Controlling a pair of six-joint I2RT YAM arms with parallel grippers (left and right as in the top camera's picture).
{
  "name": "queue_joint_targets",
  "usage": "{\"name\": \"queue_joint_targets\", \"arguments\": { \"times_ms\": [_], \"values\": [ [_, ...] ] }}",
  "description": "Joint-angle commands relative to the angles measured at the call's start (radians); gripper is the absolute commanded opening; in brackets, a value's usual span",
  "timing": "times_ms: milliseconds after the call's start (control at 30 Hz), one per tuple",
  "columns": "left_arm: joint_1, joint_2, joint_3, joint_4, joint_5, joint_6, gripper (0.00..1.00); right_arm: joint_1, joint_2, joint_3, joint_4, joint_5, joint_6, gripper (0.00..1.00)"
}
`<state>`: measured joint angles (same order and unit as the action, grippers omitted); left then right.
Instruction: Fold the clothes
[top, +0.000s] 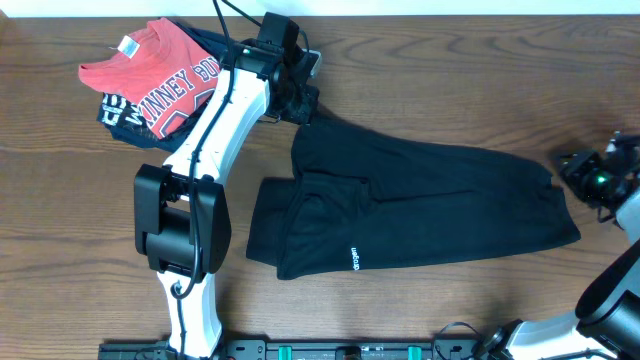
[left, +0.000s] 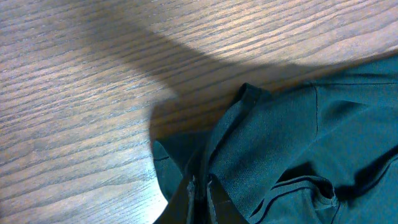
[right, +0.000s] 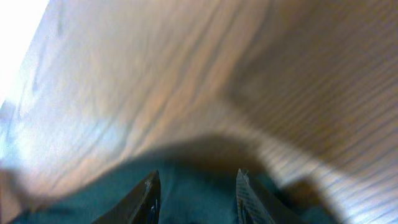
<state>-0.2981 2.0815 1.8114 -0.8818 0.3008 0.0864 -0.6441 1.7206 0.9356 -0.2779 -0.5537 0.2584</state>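
The black T-shirt (top: 430, 210) lay spread across the middle of the tabletop (top: 420, 60), its left part doubled over itself. The left pincer (top: 303, 103) was closed on the shirt's far corner, with fabric bunched into it. The right pincer (top: 572, 175) stood at the shirt's right edge, fingers (right: 149, 196) parted over the cloth. A red T-shirt (top: 165, 65) lay on a navy garment (top: 113, 112) at the far left.

The T-shirt (top: 420, 215) lies spread on the table (top: 60, 250), a garment heap (top: 160, 80) behind it leftward.
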Motion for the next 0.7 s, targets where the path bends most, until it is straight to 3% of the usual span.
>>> {"name": "queue_joint_targets", "arguments": {
  "times_ms": [0, 200, 533, 667],
  "values": [
    [0.000, 0.003, 0.010, 0.000, 0.002, 0.017, 0.06, 0.045, -0.008, 0.002, -0.075, 0.044, 0.017, 0.38],
    [0.000, 0.003, 0.010, 0.000, 0.002, 0.017, 0.06, 0.056, -0.008, 0.002, -0.172, 0.188, 0.011, 0.39],
    [0.000, 0.003, 0.010, 0.005, 0.002, 0.017, 0.06, 0.051, -0.008, 0.001, -0.206, 0.183, -0.008, 0.36],
    [0.000, 0.003, 0.010, 0.009, 0.002, 0.017, 0.06, 0.066, -0.008, 0.000, -0.185, 0.177, 0.009, 0.31]
  ]
}}
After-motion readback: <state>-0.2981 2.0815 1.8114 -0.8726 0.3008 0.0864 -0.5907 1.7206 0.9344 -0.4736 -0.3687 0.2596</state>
